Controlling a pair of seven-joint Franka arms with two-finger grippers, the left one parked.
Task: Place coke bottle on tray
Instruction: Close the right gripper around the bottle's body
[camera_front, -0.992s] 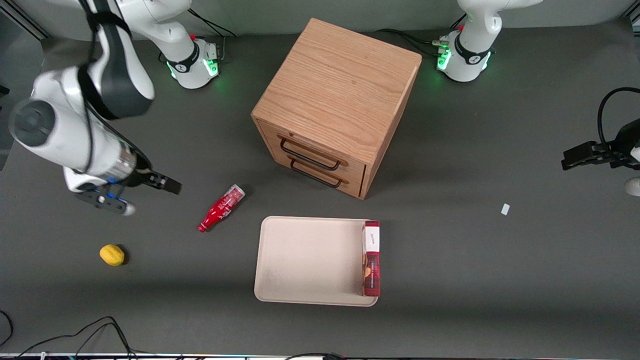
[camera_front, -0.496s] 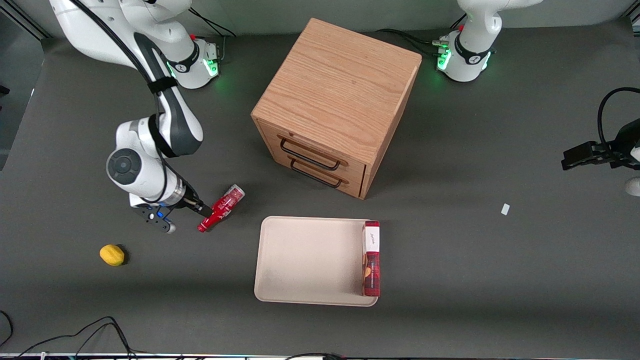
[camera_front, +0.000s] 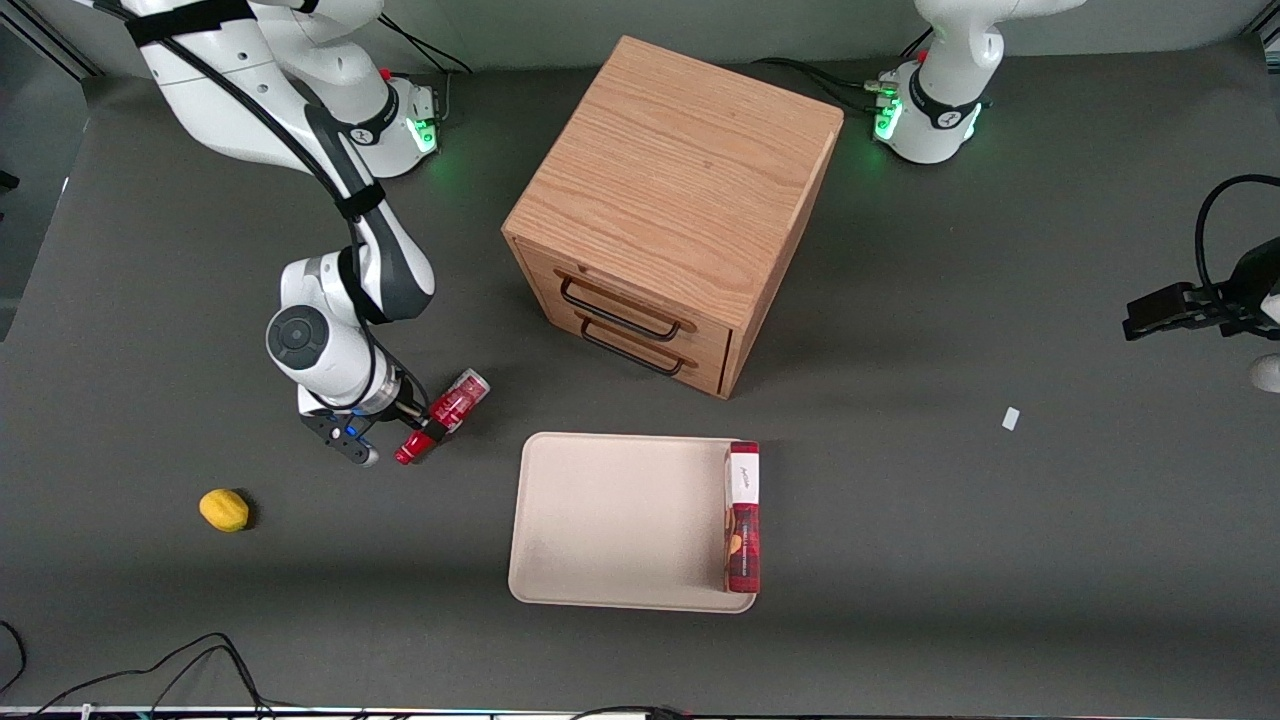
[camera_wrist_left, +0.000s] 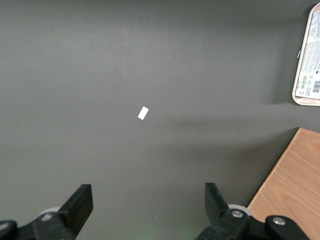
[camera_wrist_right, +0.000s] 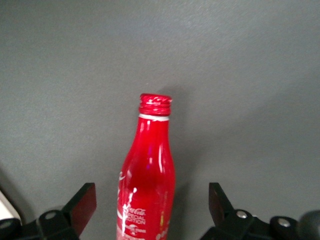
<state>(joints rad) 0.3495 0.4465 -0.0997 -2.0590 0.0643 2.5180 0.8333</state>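
While lying flat on the dark desk, the coke bottle points cap-first toward the desk's camera-side edge, slanted | tool spread, still above its body | tray apart.

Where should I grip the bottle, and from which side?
Grip the bottle across its wide body, coming straight down from above. It lies flat on the table, so its rounded sides are free. The open gripper is still above the body; the neck is narrower and would likely slip or pivot.
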